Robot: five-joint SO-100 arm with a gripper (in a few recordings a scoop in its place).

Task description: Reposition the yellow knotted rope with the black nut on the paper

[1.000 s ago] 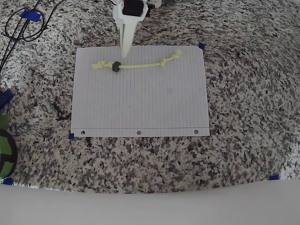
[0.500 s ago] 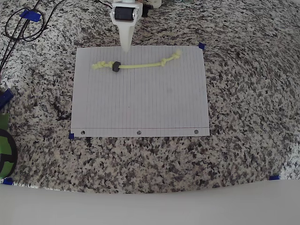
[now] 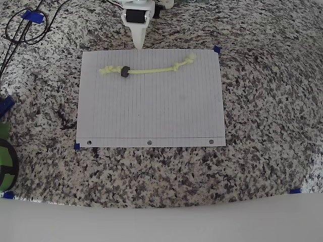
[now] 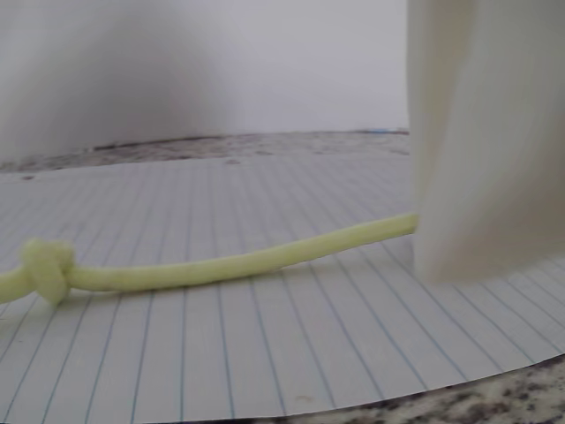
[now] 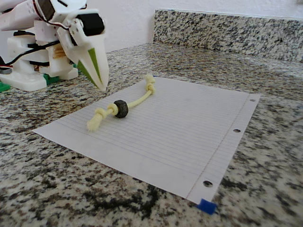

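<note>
Fixed view: end effector (image 5: 100, 85) clenched, empty, above the paper (image 5: 189, 137) edge, near yellow knotted rope (image 5: 135, 102).

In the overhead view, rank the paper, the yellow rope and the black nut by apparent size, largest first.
1. paper
2. yellow rope
3. black nut
All three lie flat at one level, so the order is safe.

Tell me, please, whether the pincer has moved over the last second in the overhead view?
Yes. The pincer has pulled back toward the picture's top, from over the paper near the black nut to the paper's top edge.
</note>
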